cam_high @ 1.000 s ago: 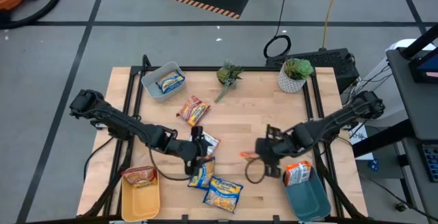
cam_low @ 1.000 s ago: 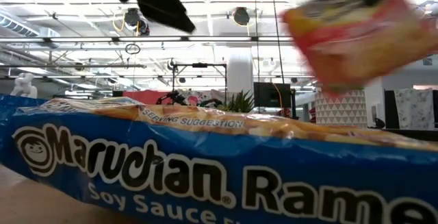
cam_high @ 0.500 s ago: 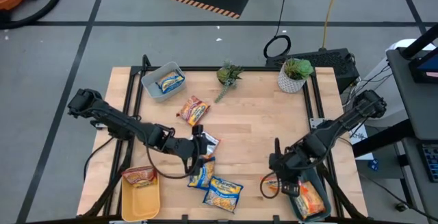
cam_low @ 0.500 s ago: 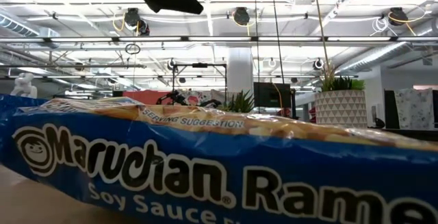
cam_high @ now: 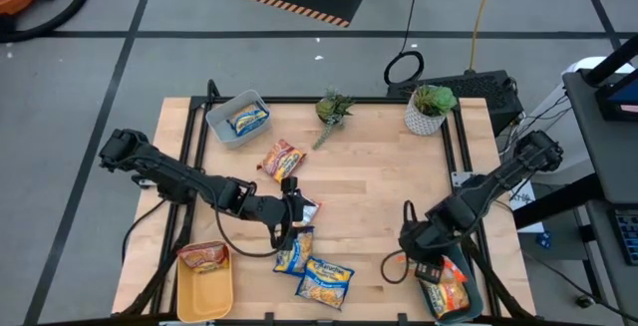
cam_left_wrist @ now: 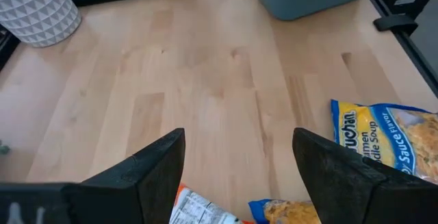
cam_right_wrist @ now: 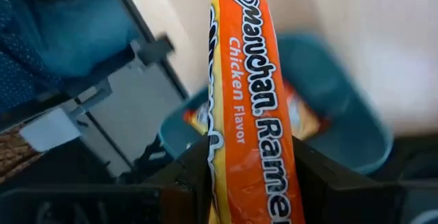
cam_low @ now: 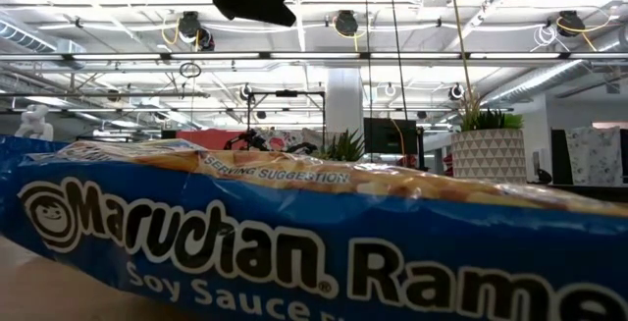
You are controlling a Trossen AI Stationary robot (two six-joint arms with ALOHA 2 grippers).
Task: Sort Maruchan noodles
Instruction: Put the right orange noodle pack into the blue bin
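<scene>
Now gripping an orange Chicken Flavor packet [cam_right_wrist: 253, 101] on edge in the right tool [cam_right_wrist: 250, 176], narrowed onto its crinkly seam, and hanging it above the teal bin [cam_high: 477, 291] at the near right corner of the bench [cam_high: 379, 176]. Probably keeping it upright so that it can drop in beside the orange packet [cam_high: 447, 291] already lying there, matching flavour to flavour. Meanwhile hovering the left tool [cam_left_wrist: 238, 138], partly open and carrying nothing, high above the bench near a white-and-red packet [cam_high: 304, 206] left of centre, most likely lining up for the next pick. Leaving two blue-and-yellow packets [cam_high: 292, 251] just nearer than that, one of them crowding the table-level camera, and a red-and-yellow packet [cam_high: 281, 159] loose farther back. Already showing the sorting scheme elsewhere: a blue packet [cam_high: 247, 120] sitting in the grey bin [cam_high: 219, 127] at the far left, a red-and-yellow one [cam_high: 202, 256] in the yellow bin [cam_high: 204, 296] at the near left. Judging the task as roughly a third done, with several packets waiting.
</scene>
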